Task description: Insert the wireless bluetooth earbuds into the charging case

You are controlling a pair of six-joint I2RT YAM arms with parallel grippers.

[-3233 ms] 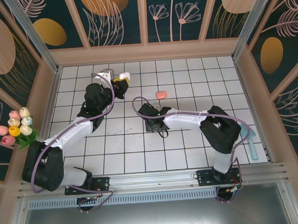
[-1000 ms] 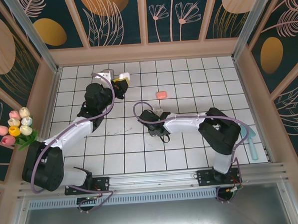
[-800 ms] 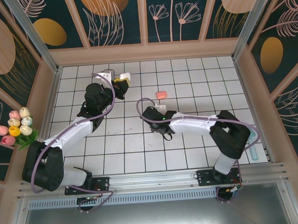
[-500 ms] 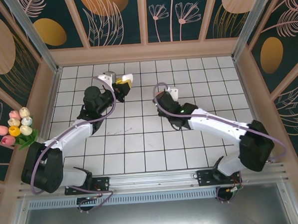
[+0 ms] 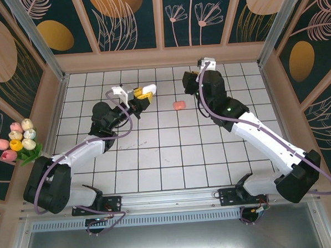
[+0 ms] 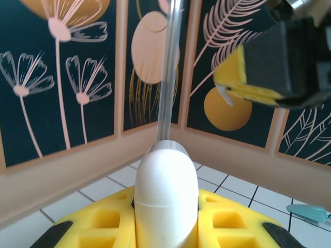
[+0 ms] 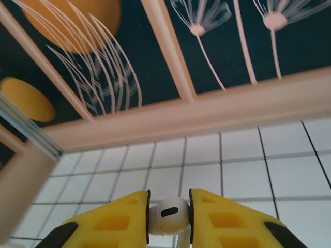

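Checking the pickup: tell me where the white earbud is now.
In the right wrist view, the white earbud sits pinched in the right pincer, near the back wall.

The left arm [image 5: 81,149] stretches forward, forearm low. The left gripper [image 5: 144,94] is lifted and points right, jaws clamped on a white case [image 6: 165,181]. The right arm [image 5: 260,135] reaches far toward the back wall. The right gripper [image 5: 188,78] points left, pinching a white earbud [image 7: 168,213] between its yellow fingers [image 7: 114,219].
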